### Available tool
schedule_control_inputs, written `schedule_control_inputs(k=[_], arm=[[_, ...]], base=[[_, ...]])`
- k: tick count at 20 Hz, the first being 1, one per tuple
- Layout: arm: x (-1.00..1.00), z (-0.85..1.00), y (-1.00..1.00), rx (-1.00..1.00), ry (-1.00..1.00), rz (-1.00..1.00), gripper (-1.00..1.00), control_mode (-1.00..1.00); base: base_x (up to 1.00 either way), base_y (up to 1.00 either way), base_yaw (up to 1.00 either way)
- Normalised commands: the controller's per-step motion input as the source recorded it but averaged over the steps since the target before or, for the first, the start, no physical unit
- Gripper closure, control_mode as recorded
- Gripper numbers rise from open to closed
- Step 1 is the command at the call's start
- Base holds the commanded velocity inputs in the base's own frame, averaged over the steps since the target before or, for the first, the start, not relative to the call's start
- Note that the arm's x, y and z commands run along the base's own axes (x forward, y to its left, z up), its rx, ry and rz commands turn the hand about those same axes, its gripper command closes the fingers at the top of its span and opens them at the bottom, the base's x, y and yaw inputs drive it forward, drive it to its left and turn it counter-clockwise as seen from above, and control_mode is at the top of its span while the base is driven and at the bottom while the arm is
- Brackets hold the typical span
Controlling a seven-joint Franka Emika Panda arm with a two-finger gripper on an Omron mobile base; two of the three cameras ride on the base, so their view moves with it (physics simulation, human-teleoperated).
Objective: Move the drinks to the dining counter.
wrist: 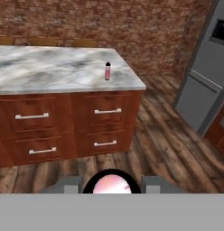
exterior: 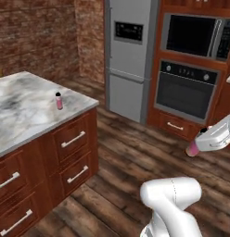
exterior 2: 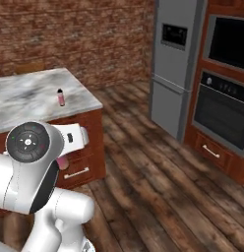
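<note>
One drink, a slim pink bottle [exterior: 59, 101] with a black cap, stands upright near the right end of the dining counter [exterior: 24, 115]; the same bottle [wrist: 107, 71] stands on the marble top [wrist: 50, 72] in the hand view. My gripper [exterior: 199, 141] hangs above the wood floor at the right, shut on the second pink bottle [exterior: 193, 149], whose end pokes out to the lower left. The hand view looks at this held bottle [wrist: 112, 185] end on, between the fingers [wrist: 68, 185]. In the right base view a bit of pink [exterior 2: 62, 163] peeks from behind my arm.
The counter's reddish drawers [exterior: 73, 139] with silver handles face the open wood floor [exterior: 126, 157]. A grey fridge [exterior: 128, 55] and a wall oven [exterior: 186, 90] under a microwave [exterior: 191, 34] stand at the back right. Brick wall [exterior 2: 70, 34] behind.
</note>
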Motion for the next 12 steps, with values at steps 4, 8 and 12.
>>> schedule_control_inputs(k=[4, 8, 12], arm=[[0.0, 0.0, 0.0, 0.0, 0.0, 0.0, 1.0, 1.0], [0.0, 0.0, 0.0, 0.0, 0.0, 0.0, 1.0, 1.0], [0.0, 0.0, 0.0, 0.0, 0.0, 0.0, 1.0, 1.0]], base=[[0.0, 0.67, 0.38], [0.0, 0.64, 0.38], [0.05, 0.56, 0.38]])
